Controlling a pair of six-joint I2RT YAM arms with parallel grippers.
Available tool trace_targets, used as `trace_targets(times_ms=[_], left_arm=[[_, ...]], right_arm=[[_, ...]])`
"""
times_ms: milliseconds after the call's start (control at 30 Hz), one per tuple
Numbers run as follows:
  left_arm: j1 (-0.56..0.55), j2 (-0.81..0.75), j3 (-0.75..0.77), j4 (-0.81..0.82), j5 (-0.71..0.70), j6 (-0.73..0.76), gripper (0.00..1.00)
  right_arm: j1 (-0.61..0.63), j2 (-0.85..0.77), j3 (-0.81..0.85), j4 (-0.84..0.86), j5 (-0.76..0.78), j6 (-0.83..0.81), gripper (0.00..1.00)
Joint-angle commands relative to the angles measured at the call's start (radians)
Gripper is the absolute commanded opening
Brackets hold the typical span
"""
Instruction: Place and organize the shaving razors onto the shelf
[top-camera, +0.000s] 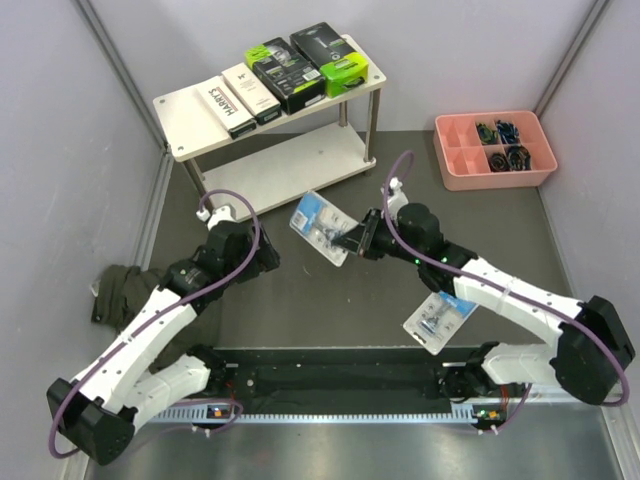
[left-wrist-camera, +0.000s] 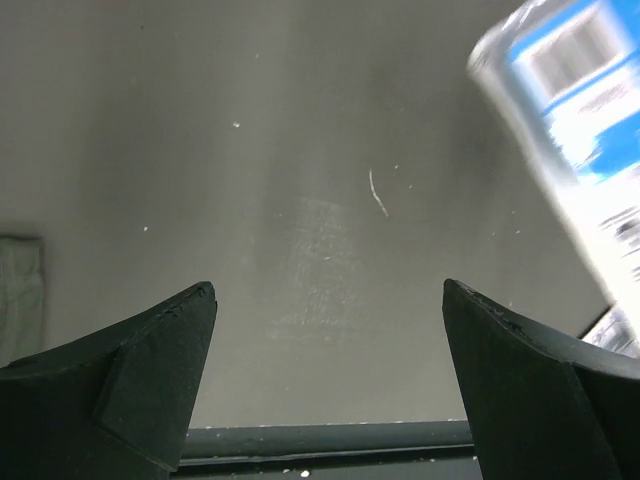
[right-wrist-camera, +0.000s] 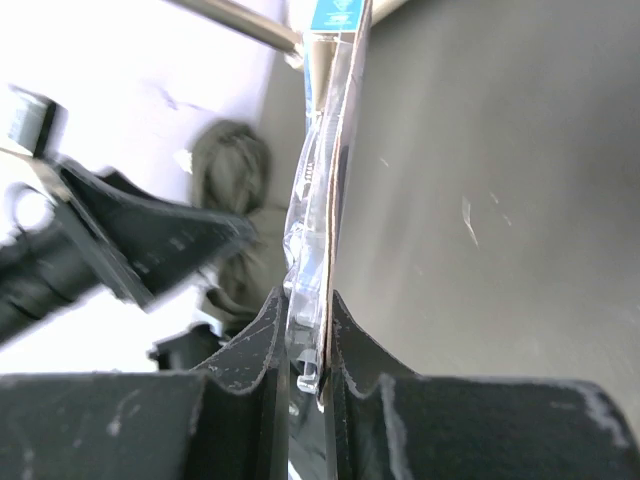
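The pale wooden shelf (top-camera: 190, 115) stands at the back left. On its top board lie two white Harry's boxes (top-camera: 237, 100) and two black and lime-green packs (top-camera: 305, 62). My right gripper (top-camera: 350, 242) is shut on a clear blister pack with a blue card (top-camera: 320, 226), held above the table in front of the shelf; the right wrist view shows it edge-on (right-wrist-camera: 325, 200) between the jaws. A second blister pack (top-camera: 440, 318) lies under my right arm. My left gripper (top-camera: 268, 258) is open and empty (left-wrist-camera: 330, 300), left of the held pack (left-wrist-camera: 580, 130).
A pink compartment tray (top-camera: 450, 170) with small dark items sits at the back right. A dark cloth (top-camera: 120, 290) lies at the left wall. Grey walls enclose the table on three sides. The shelf's lower board (top-camera: 290, 170) shows bare.
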Motion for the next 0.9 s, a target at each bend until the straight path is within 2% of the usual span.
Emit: trace_targets(times_ms=[0, 133, 367, 667, 867], left_arm=[[0.004, -0.002, -0.007, 0.009, -0.013, 0.024, 0.99], [0.004, 0.011, -0.01, 0.015, -0.002, 0.025, 0.99], [0.004, 0.022, -0.022, 0.015, 0.0, 0.019, 0.99], [0.004, 0.022, -0.051, 0.027, 0.012, 0.013, 0.99], [0.004, 0.005, -0.057, 0.026, 0.035, -0.004, 0.99]], right_arm=[[-0.076, 0.066, 0.087, 0.154, -0.127, 0.03, 0.0], [-0.141, 0.158, 0.103, 0.3, -0.211, 0.128, 0.0], [-0.229, 0.359, 0.19, 0.518, -0.235, 0.231, 0.0], [-0.279, 0.638, 0.429, 0.641, -0.196, 0.363, 0.0], [-0.292, 0.759, 0.566, 0.584, -0.124, 0.377, 0.0]])
